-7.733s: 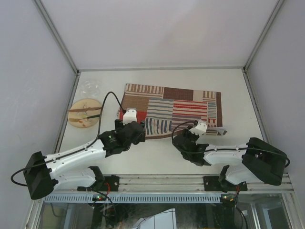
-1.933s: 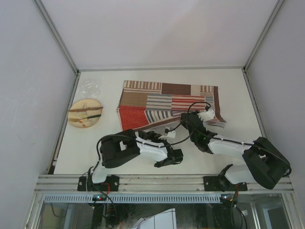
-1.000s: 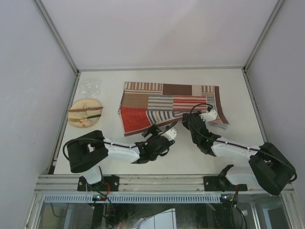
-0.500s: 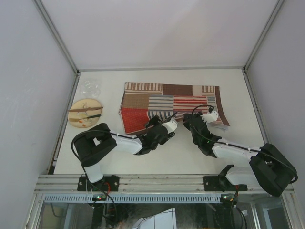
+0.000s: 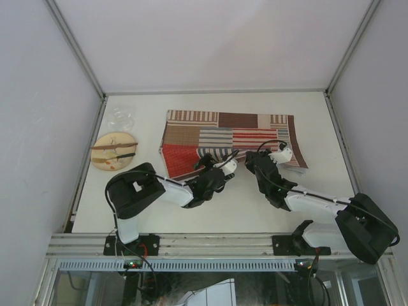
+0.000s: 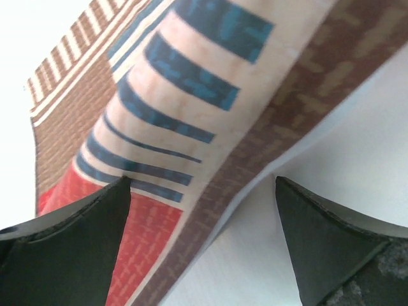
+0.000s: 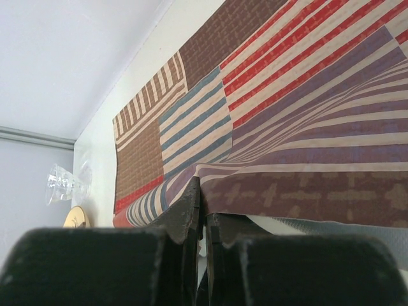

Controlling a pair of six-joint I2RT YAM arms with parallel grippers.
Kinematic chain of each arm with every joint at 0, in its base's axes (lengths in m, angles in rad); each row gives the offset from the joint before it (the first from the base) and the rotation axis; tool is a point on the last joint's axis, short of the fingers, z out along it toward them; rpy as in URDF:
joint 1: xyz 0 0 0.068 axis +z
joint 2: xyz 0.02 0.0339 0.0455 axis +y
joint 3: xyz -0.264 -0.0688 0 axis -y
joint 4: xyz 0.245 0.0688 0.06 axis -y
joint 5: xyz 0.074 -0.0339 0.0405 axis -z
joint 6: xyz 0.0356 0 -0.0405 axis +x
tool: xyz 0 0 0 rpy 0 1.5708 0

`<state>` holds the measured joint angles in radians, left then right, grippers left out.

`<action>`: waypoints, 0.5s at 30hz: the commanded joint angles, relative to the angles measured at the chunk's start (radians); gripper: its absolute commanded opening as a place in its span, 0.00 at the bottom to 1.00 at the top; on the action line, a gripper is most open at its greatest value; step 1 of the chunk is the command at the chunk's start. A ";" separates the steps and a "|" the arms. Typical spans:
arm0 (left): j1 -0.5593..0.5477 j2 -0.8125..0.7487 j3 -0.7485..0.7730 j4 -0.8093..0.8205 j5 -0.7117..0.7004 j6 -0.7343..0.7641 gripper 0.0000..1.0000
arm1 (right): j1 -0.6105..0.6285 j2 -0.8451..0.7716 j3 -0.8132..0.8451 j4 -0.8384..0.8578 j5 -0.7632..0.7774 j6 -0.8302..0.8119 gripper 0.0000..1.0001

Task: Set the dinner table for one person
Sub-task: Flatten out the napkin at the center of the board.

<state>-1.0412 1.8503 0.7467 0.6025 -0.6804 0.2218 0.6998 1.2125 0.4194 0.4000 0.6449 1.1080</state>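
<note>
The large flat white dinner table (image 5: pixel 237 205) fills the whole floor of the cell. The red, brown & blue striped patchwork cloth placemat (image 5: pixel 217 131) lies on its far middle.

The right gripper (image 7: pixel 203 191) is pinched tight on the placemat's near hem, which is lifted a bit. The left gripper (image 6: pixel 199 185) has its fingers spread wide, w/ the hem between them, not pinched.

Risk: if the right gripper pulls alone, the placemat will prob. twist or bunch up. If the left gripper closes too high, it may miss the hem.

Room: bare table near the arms. On the left sit the round wooden plate (image 5: pixel 111 165) & the clear glass (image 5: pixel 121 117), apart from the placemat. The right rail is close to the placemat's right edge.
</note>
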 commanded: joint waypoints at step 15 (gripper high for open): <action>0.010 -0.168 -0.104 0.451 -0.511 0.395 0.90 | 0.000 -0.019 -0.002 0.050 0.023 -0.015 0.00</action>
<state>-1.0359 1.7454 0.6472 0.8700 -1.0679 0.4625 0.7002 1.2125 0.4191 0.4015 0.6418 1.1065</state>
